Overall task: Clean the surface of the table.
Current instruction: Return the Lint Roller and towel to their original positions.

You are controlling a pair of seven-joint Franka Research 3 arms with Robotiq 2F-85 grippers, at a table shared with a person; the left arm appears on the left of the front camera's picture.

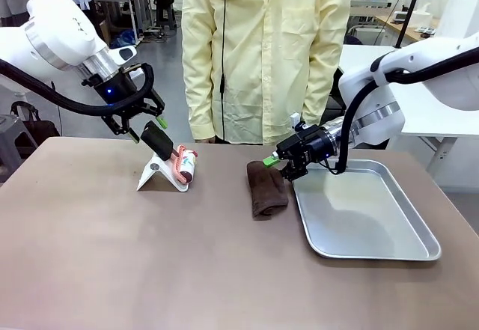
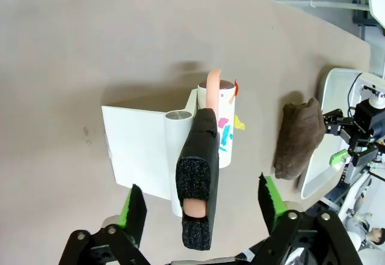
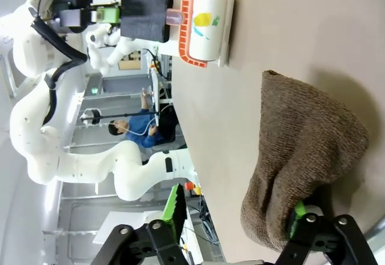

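The table (image 1: 150,263) has a matte taupe-brown top. A lint roller (image 1: 182,165) with colourful bits on its sheet leans on a white stand (image 1: 153,174), its black handle (image 1: 156,138) pointing up and left. My left gripper (image 1: 147,129) hovers open at that handle; in the left wrist view the handle (image 2: 197,196) lies between the green pads (image 2: 134,212) without touching them. A folded brown cloth (image 1: 267,188) lies at the table's middle. My right gripper (image 1: 278,164) is open at the cloth's far right corner; one fingertip (image 3: 296,210) presses into the cloth (image 3: 301,151).
A steel tray (image 1: 374,249) lies at the right, just beside the cloth. A person in a pale yellow coat (image 1: 262,53) stands at the far edge, between the arms. The near half of the table is bare.
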